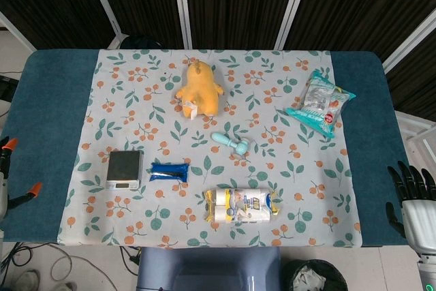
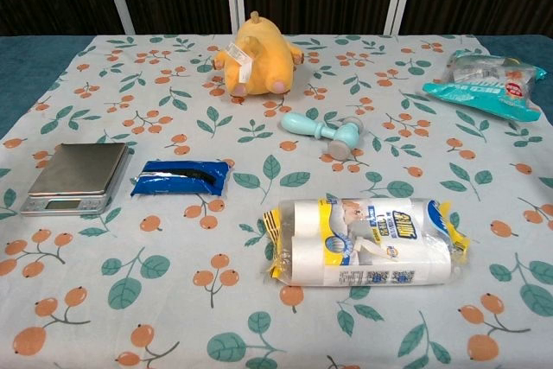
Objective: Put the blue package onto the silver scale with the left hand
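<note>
The blue package (image 1: 169, 172) (image 2: 180, 177) lies flat on the floral cloth, just right of the silver scale (image 1: 125, 168) (image 2: 76, 177), with a small gap between them. Nothing sits on the scale's platform. My left hand (image 1: 5, 168) hangs off the table's left edge, well left of the scale, its orange-tipped fingers apart and holding nothing. At the lower right, beyond the table's right edge, my right hand (image 1: 412, 199) also holds nothing, its dark fingers spread upward. Neither hand shows in the chest view.
A yellow plush toy (image 1: 199, 88) (image 2: 257, 54) sits at the back centre. A teal handheld tool (image 1: 231, 143) (image 2: 327, 134) lies mid-table. A pack of white rolls (image 1: 243, 204) (image 2: 367, 241) lies near the front, and a teal snack bag (image 1: 319, 103) (image 2: 486, 82) at the back right.
</note>
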`<action>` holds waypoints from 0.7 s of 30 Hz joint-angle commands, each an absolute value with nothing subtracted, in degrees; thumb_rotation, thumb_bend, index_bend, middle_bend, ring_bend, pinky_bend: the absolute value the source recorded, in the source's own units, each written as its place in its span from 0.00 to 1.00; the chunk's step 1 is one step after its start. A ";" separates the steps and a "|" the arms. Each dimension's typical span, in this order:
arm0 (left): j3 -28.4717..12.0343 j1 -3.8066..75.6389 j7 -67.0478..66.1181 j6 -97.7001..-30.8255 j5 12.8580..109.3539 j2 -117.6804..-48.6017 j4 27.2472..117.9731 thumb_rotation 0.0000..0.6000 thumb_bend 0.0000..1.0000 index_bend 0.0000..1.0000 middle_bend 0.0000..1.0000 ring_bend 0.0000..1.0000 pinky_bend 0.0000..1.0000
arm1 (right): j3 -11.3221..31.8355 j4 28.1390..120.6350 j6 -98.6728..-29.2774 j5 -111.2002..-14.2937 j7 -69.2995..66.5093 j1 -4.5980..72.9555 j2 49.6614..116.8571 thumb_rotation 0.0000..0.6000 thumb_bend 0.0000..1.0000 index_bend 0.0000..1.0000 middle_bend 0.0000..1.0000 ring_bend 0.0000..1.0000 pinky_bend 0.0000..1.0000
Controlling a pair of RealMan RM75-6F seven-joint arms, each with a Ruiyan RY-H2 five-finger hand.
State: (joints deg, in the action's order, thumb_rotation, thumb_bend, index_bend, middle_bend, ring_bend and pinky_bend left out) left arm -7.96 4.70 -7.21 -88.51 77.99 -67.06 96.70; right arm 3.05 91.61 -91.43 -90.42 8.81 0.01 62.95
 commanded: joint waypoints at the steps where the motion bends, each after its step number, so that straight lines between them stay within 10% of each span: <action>1: -7.92 4.68 -7.23 -88.58 78.11 -67.06 96.73 1.00 0.15 0.07 0.02 0.00 0.02 | 3.08 91.35 -91.62 -90.67 8.54 0.06 63.18 1.00 0.55 0.06 0.03 0.00 0.00; 21: -6.38 4.54 -4.46 -88.29 81.23 -66.09 97.83 1.00 0.13 0.06 0.02 0.00 0.02 | 3.66 92.67 -93.38 -90.45 7.62 -0.60 62.30 1.00 0.56 0.06 0.03 0.00 0.00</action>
State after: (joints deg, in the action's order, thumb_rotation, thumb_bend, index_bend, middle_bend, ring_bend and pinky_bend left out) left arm -6.57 4.57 -5.28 -88.51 80.88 -66.55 97.29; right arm 3.59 92.57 -93.42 -90.57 7.74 -0.59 62.34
